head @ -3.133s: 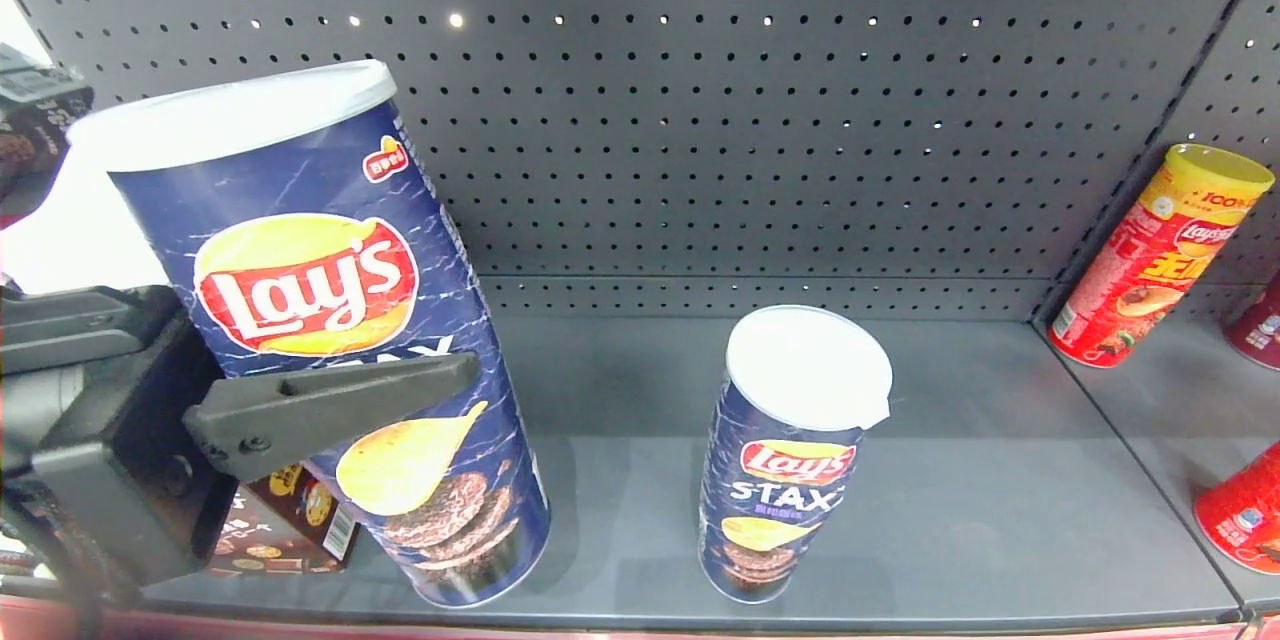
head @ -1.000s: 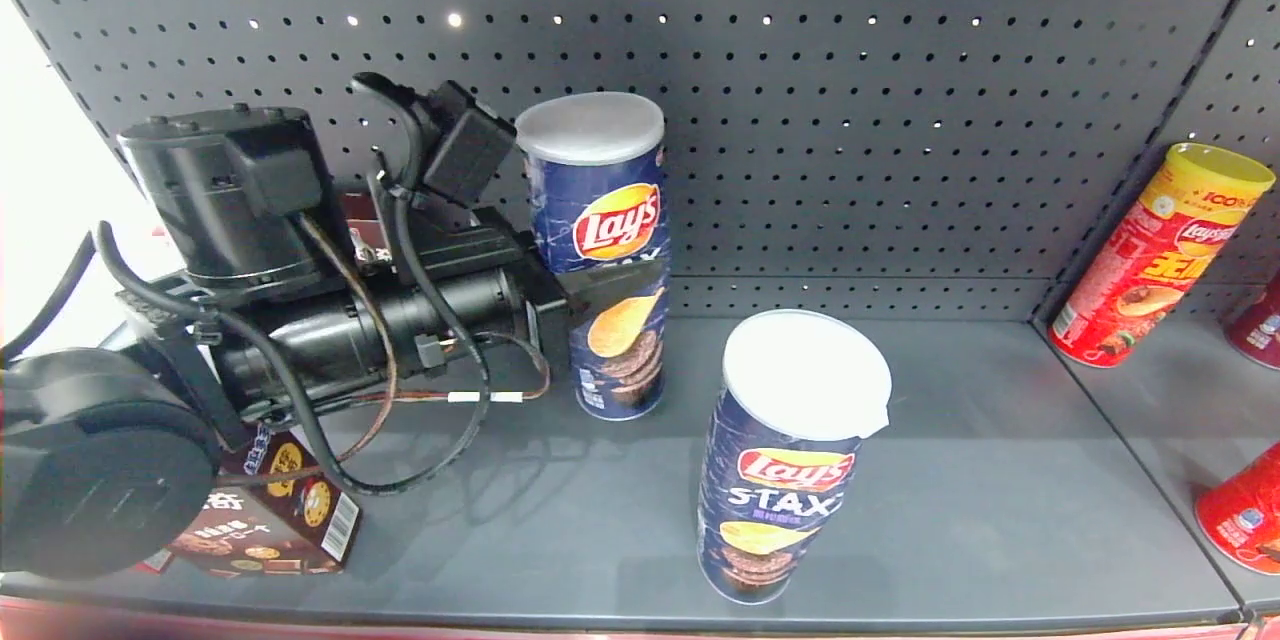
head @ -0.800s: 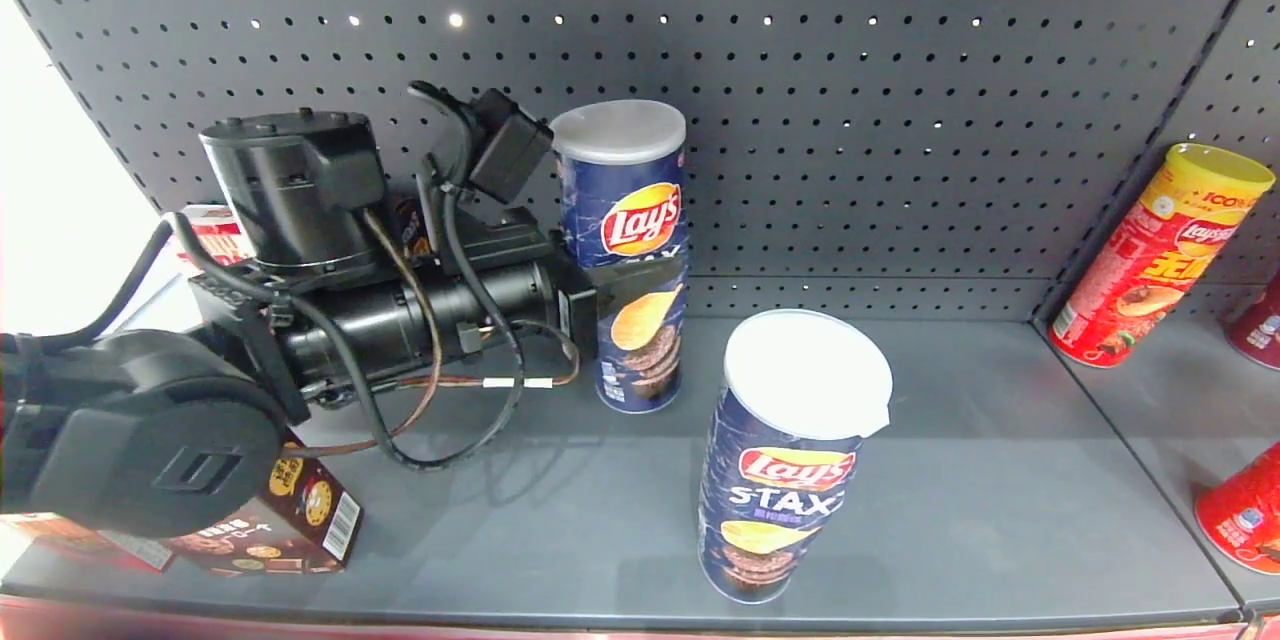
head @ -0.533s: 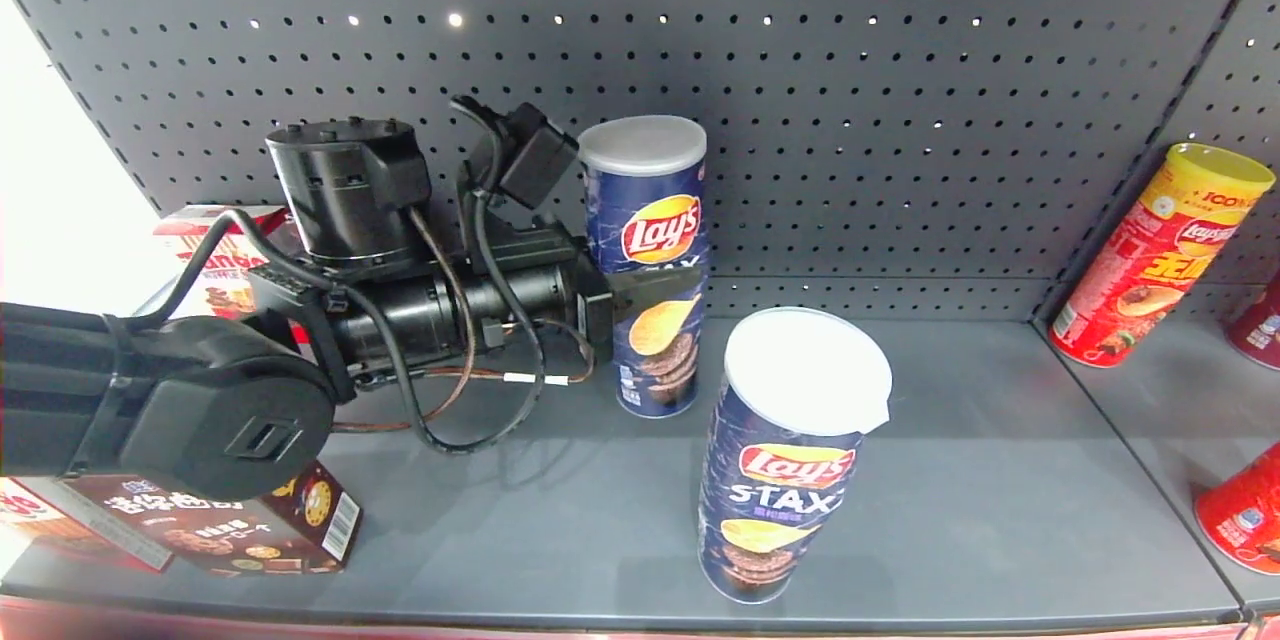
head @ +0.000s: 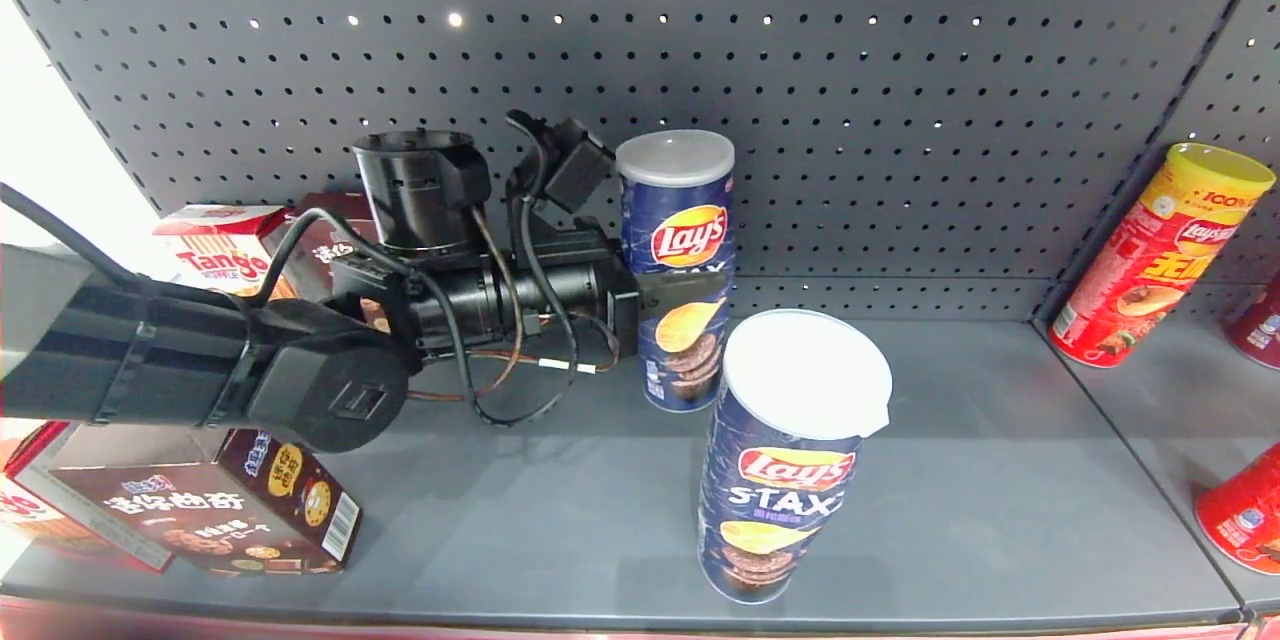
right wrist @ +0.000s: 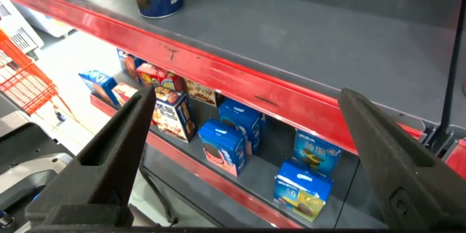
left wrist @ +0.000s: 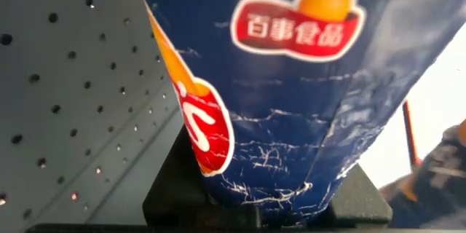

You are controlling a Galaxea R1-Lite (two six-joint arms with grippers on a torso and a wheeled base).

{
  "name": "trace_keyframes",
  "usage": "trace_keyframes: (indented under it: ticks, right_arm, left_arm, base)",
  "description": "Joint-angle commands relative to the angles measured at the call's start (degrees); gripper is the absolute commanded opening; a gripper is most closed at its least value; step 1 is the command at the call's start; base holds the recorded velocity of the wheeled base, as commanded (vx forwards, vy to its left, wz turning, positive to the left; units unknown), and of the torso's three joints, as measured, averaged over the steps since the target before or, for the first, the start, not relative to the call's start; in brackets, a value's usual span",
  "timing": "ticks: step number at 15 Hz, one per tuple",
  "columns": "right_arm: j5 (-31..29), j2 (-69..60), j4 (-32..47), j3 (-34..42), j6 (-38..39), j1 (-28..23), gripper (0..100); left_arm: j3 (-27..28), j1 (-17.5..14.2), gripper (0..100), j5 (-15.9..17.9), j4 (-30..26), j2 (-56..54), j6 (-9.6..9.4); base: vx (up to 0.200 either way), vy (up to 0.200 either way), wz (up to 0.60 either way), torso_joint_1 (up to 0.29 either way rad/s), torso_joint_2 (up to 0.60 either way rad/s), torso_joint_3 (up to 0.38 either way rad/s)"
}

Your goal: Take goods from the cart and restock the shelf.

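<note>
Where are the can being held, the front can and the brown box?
held can [head: 688,235]: head view, logo.
front can [head: 805,370]: head view, white lid.
brown box [head: 190,505]: head view, printed face.

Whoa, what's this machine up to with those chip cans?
It is restocking a store shelf. The left gripper is shut on a blue chip can, upright near the shelf's pegboard back, behind a matching can standing at the front. Whether the held can touches the shelf is unclear. The right gripper hangs open and empty before the shelf's red edge.
</note>
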State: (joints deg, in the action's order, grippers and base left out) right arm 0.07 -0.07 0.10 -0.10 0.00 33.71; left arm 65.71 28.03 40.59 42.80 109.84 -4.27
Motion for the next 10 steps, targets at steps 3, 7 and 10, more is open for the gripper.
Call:
trace_keyframes:
  ticks: [3,7,10]
  right_arm:
    - [0.0,0.1,0.0,0.0,0.0,0.0,100]
    - [0.0,0.1,0.0,0.0,0.0,0.0,100]
    - [0.0,0.1,0.0,0.0,0.0,0.0,100]
  left_arm:
    - [4.6,-0.8,0,0.2,0.0,4.2,-0.48]
    - [7.2,-0.8,0,0.2,0.4,7.0,-1.01]
    - [9.9,-0.9,0,0.2,0.4,9.3,-1.36]
  base:
    - [0.0,0.0,0.0,0.0,0.0,0.0]
    - [0.0,0.0,0.0,0.0,0.0,0.0]
    - [0.0,0.0,0.0,0.0,0.0,0.0]
